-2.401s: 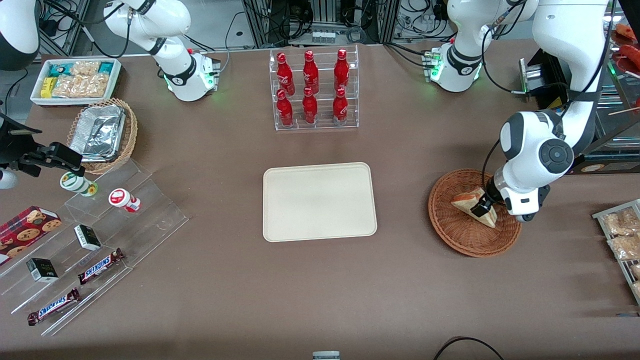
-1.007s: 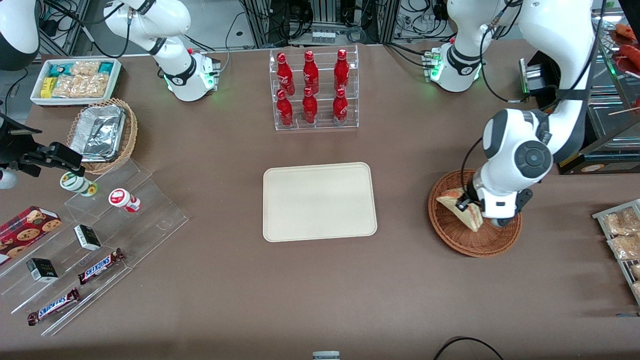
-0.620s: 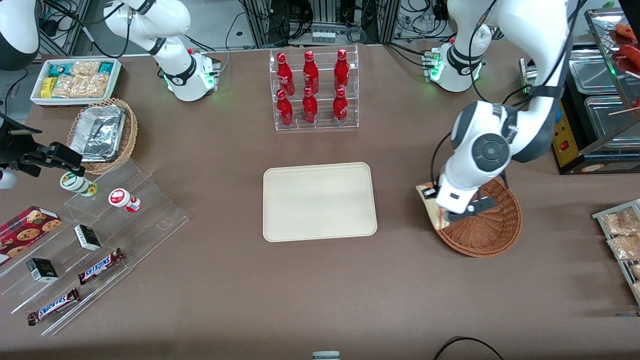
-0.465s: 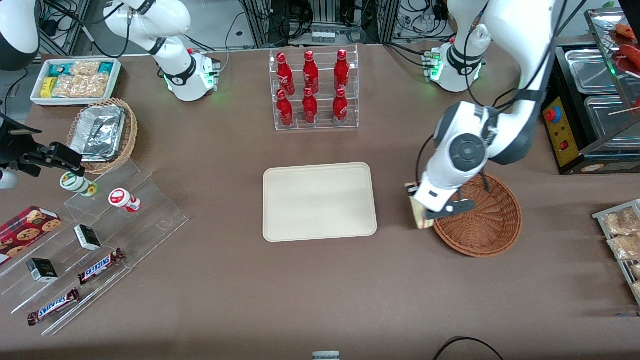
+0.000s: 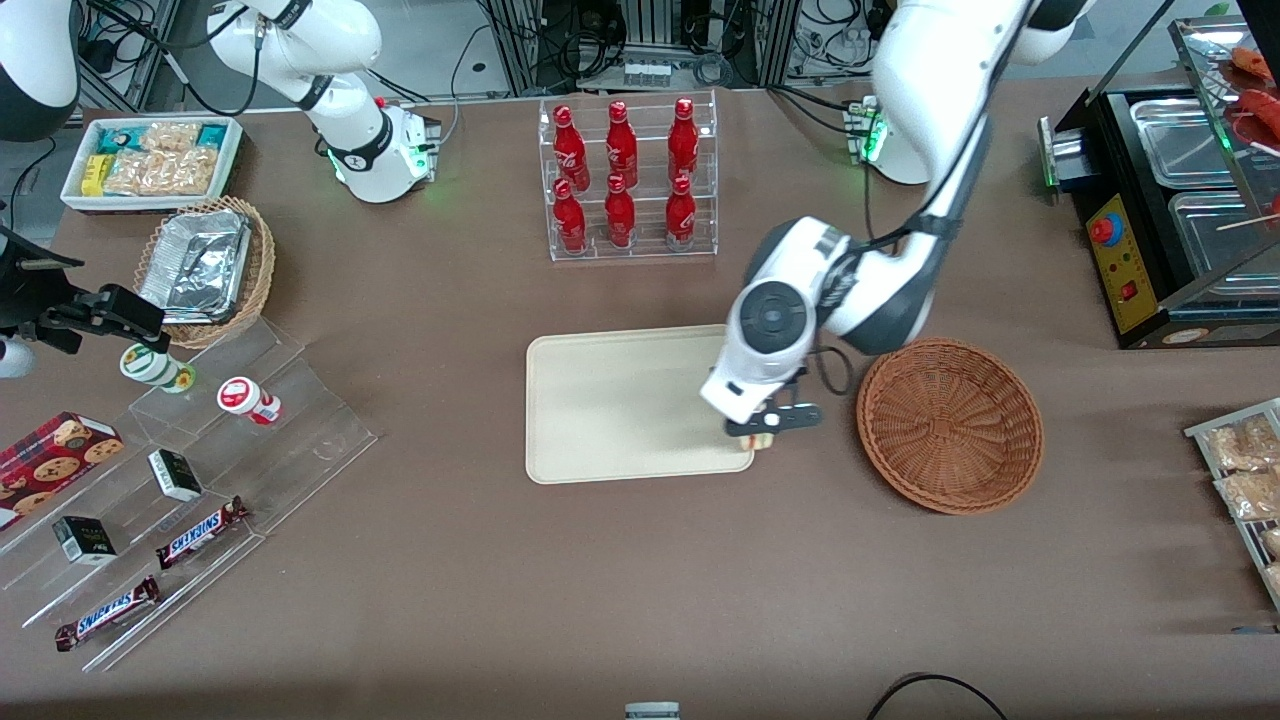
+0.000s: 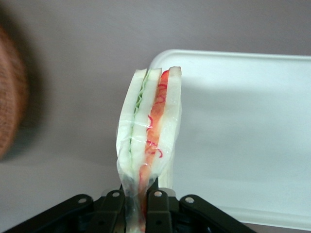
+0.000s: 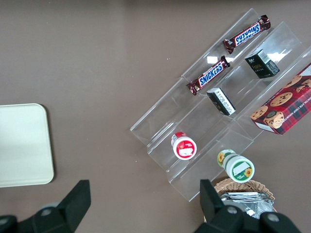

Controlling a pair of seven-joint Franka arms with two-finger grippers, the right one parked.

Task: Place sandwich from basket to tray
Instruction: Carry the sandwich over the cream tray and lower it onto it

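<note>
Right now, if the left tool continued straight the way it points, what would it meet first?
Probably the tray: the tool, shut on the sandwich, points down over the tray's corner nearest the basket. Height is unclear.

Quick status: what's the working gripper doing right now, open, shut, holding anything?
Left gripper: shut on the sandwich, pinching its tip, held above the tray at its corner nearest the basket.
</note>
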